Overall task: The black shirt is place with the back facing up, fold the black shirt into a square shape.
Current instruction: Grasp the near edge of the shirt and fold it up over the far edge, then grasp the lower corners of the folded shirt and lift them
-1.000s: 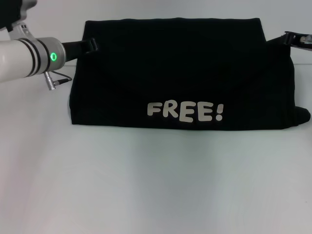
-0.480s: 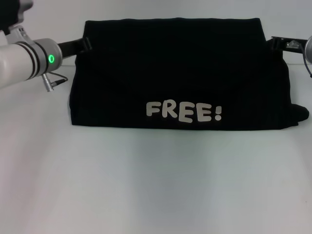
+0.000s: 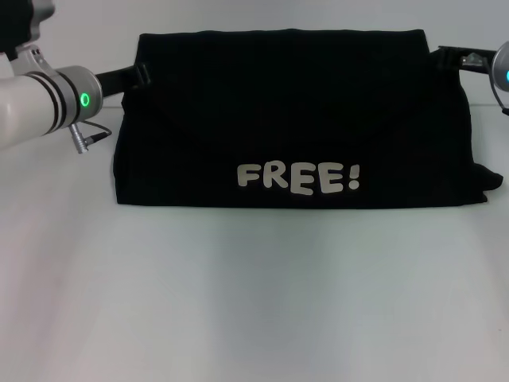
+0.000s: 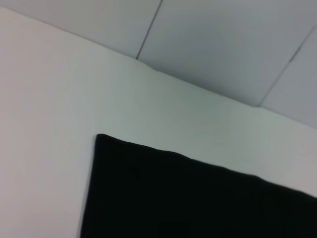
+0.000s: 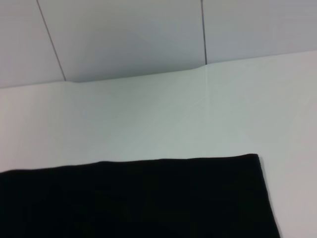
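Note:
The black shirt point(image 3: 286, 119) lies on the white table as a wide folded rectangle, with cream "FREE!" lettering point(image 3: 298, 179) facing up near its front edge. My left gripper point(image 3: 141, 74) sits at the shirt's far left corner, against the cloth. At the far right corner is my right gripper point(image 3: 445, 57), also against the cloth. A small lump of cloth sticks out at the front right point(image 3: 489, 181). The left wrist view shows one corner of the shirt point(image 4: 198, 198) on the table. The right wrist view shows another corner of the shirt point(image 5: 133, 198).
The white table point(image 3: 254, 302) stretches wide in front of the shirt. A grey panelled wall point(image 5: 124, 34) rises behind the table's far edge. A cable plug point(image 3: 83, 137) hangs under my left forearm, just left of the shirt.
My right arm has come in from the right edge toward the shirt's far right corner. The shirt's right side and the lettering have shifted slightly left. The left arm drew back a little.

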`<action>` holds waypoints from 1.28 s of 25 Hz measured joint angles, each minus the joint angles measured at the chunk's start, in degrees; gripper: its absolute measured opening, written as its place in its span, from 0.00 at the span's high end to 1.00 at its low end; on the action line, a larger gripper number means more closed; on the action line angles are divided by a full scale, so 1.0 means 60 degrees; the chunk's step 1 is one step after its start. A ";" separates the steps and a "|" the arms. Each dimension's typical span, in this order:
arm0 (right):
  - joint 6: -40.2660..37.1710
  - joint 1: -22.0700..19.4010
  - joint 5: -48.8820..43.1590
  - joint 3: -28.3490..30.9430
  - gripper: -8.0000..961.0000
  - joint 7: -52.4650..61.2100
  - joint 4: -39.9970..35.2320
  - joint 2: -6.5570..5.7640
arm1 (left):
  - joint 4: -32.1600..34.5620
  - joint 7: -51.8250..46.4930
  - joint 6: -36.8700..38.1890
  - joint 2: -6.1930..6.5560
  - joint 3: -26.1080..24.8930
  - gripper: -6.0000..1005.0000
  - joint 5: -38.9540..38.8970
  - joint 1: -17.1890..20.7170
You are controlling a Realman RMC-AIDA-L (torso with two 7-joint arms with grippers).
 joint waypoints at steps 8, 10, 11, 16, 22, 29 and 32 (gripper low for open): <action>-0.0635 0.0124 -0.0020 -0.0640 0.89 0.0257 0.0565 -0.0358 | -0.0261 0.0247 -0.0013 -0.0017 0.0625 0.92 0.0000 -0.0163; -0.1162 0.0131 -0.0011 -0.0597 0.85 0.0629 0.0409 -0.0499 | -0.0277 0.0079 0.0278 0.0030 0.0683 0.85 0.0000 -0.0233; -0.1502 0.0106 0.0011 -0.0571 0.83 0.0857 0.0214 -0.0567 | -0.0231 -0.0058 0.0472 0.0060 0.0673 0.82 0.0000 -0.0232; -0.3800 -0.0217 0.0042 -0.0496 0.73 0.1828 -0.1010 -0.0810 | 0.0083 -0.2023 0.2470 0.0616 0.0550 0.64 -0.0007 0.0032; -0.6166 -0.0734 0.0065 0.0555 0.48 0.2068 -0.2052 -0.0871 | 0.0479 -0.2225 0.5498 0.1126 -0.1124 0.50 -0.0082 0.0792; -0.7172 -0.2323 0.2677 0.1515 0.25 -0.1261 -0.2104 -0.0504 | 0.0661 -0.0258 0.6756 0.1092 -0.2541 0.40 -0.0118 0.1907; -0.7602 -0.3303 0.4508 0.1595 0.26 -0.2865 -0.2015 -0.0214 | 0.0567 0.1037 0.6722 0.0932 -0.2661 0.40 -0.0266 0.2161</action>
